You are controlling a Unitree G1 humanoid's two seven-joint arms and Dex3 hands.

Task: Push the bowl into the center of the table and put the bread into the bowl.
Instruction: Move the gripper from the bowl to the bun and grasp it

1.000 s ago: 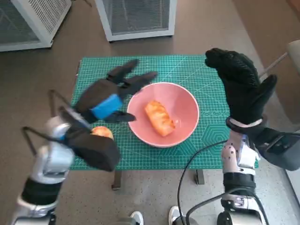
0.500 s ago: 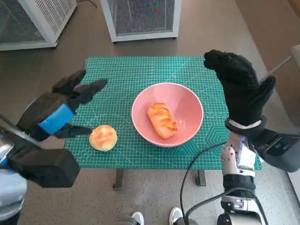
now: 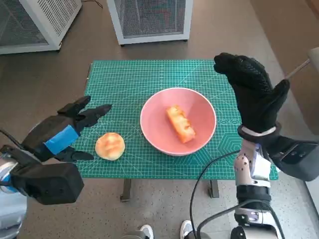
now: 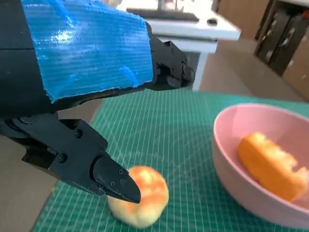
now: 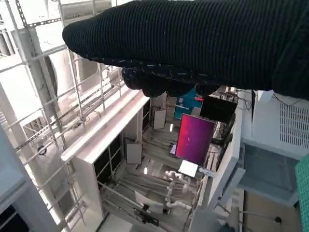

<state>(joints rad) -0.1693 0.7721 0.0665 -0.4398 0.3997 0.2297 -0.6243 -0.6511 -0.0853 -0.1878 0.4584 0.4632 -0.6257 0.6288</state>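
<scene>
Already the pink bowl [image 3: 178, 121] sits near the middle of the green cutting mat [image 3: 149, 74] that covers the small table, and a long orange-brown piece of bread [image 3: 180, 123] lies inside it, slanted across the bowl's floor. Judged from that, both parts of the task look done for this loaf. A second piece, a round bread roll [image 3: 109, 146], rests on the mat beside the bowl on the robot's left, apart from the rim and close to the mat's near edge; whether it too belongs in the bowl the task sentence does not settle.

Outward from there, the left hand [image 3: 61, 133] hovers well above the table near the roll, its black fingers [image 4: 108, 176] spread and holding nothing, one tip hanging right by the roll in the left wrist view; that placement suits either a reach for the roll or a hand clear of the bowl. The right hand [image 3: 253, 92] is raised upright off to the right of the bowl, gloved fingers apart and empty, well placed to steady the bowl if need be.

White mesh-fronted cabinets [image 3: 149, 20] stand on the floor beyond the table.
</scene>
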